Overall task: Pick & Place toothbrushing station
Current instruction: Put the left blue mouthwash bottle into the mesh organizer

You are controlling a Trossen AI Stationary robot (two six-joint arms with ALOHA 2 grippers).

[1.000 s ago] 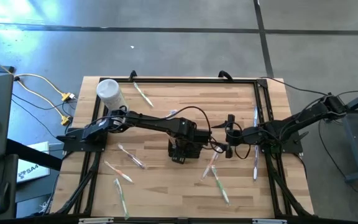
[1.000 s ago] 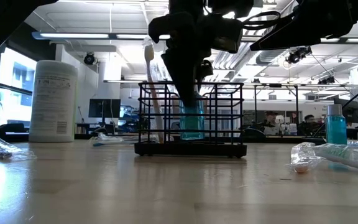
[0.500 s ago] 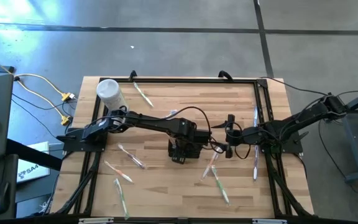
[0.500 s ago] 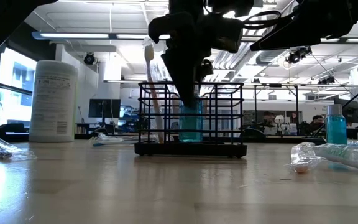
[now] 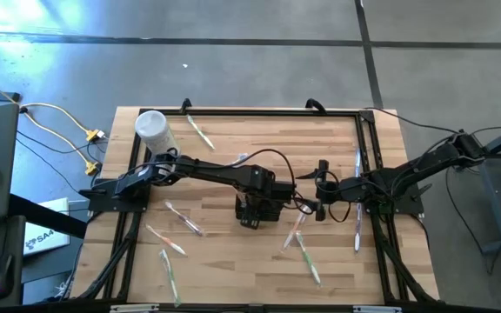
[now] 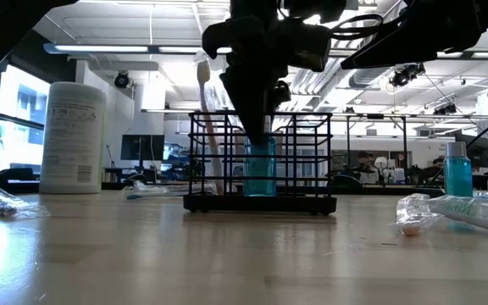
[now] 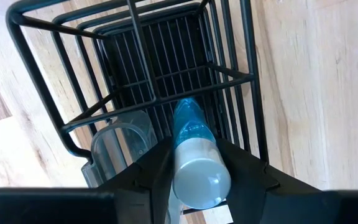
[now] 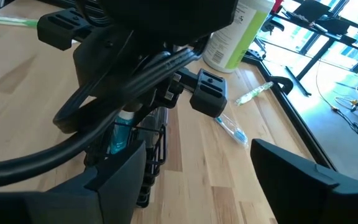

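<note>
1. Wooden tabletop [image 5: 224, 261] sits on a grey floor, with a big bright office room showing behind it.
2. The black wire rack with square slots [image 6: 259, 161], the toothbrushing station, stands upright near the middle of the tabletop.
3. The left end effector [image 7: 194, 165] reaches down into the rack. Its fingers [image 7: 151, 171] are part open around a small see-through blue bottle with a white cap [image 7: 194, 158].
4. The right end effector [image 5: 322, 189] waits just beside the rack, and its fingers are spread wide with nothing in them.
5. A white toothbrush [image 6: 207, 119] stands in the rack. A tall white plastic tub with a lid [image 6: 72, 135] stands far off near a corner.
6. I think the bottle is light, hard and a bit slippery, so holding it by the neck under the cap looks best.
7. Little looks different from half a second ago; the bottle sits a little lower.
</note>
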